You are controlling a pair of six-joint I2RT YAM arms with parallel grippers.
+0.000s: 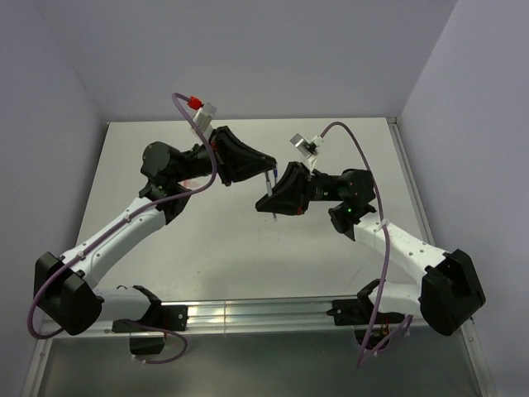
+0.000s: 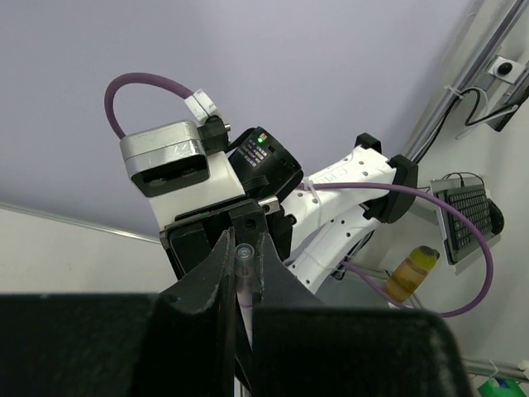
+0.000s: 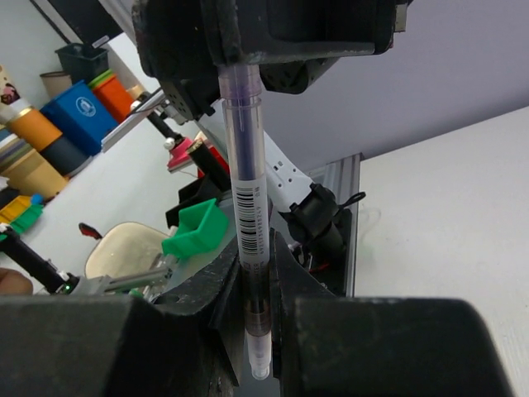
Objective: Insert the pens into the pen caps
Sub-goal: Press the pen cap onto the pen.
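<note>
A thin pen [image 3: 250, 207] with a clear purplish barrel and a barcode label is held in mid-air above the table between my two grippers. My right gripper [image 3: 258, 306] is shut on its lower barrel, and the pale tip sticks out below the fingers. The pen's upper end runs into a clear purple-tinted cap [image 3: 238, 78] held in my left gripper. In the left wrist view my left gripper [image 2: 242, 269] is shut on that cap [image 2: 244, 258]. From above, the pen [image 1: 270, 184] bridges the left gripper [image 1: 268, 170] and the right gripper [image 1: 266, 203]. Another pen, with a blue end, shows beside the held one.
The grey table [image 1: 215, 248] has walls at the back and sides. A metal rail [image 1: 256, 313] runs along its near edge between the arm bases. Both arms reach in over the middle of the table. Bins and clutter [image 3: 78, 107] stand off the table.
</note>
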